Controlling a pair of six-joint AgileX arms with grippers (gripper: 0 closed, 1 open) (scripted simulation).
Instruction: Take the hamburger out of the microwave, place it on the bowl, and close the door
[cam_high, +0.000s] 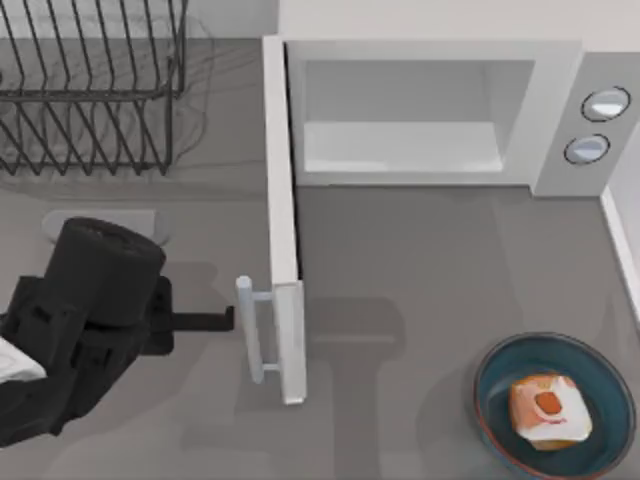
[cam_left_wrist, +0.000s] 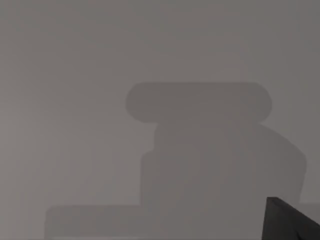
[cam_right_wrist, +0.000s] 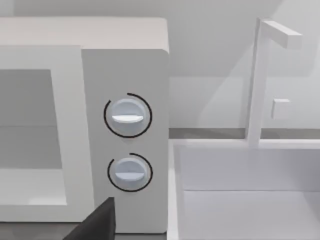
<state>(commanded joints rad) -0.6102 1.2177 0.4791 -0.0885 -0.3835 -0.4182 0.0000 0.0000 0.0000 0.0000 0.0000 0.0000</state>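
Hamburger (cam_high: 546, 408) sits in the bowl (cam_high: 500, 362), on the worktop (cam_high: 420, 270) at its front right, so the transfer looks done. Microwave (cam_high: 545, 110) is at the back w/ its cavity bare, two grey-blue knobs (cam_high: 606, 103) on the right panel. What's left, by my read, is shutting the door (cam_high: 283, 220).

Door stands swung wide, roughly square to the microwave front, its free edge toward the front of the worktop. Its bar handle (cam_high: 248, 328) sticks out on the left face, near that free edge.

Left gripper (cam_high: 222, 319) is level w/ the handle, fingertips just beside the bar or touching it; can't say which. Can't tell whether its fingers are apart or closed either. Placement makes sense: it's on the outer side of the door and far from the hinge, so a push toward the right would swing the panel w/ most leverage.

Left wrist view is plain grey surface w/ shadow & a dark corner of the gripper.

Right arm: its wrist view faces the knobs & a white sink-like basin (cam_right_wrist: 240, 200) beside the microwave; probably idle.

Wire dish rack (cam_high: 95, 90) at back left, well clear of the door's swing
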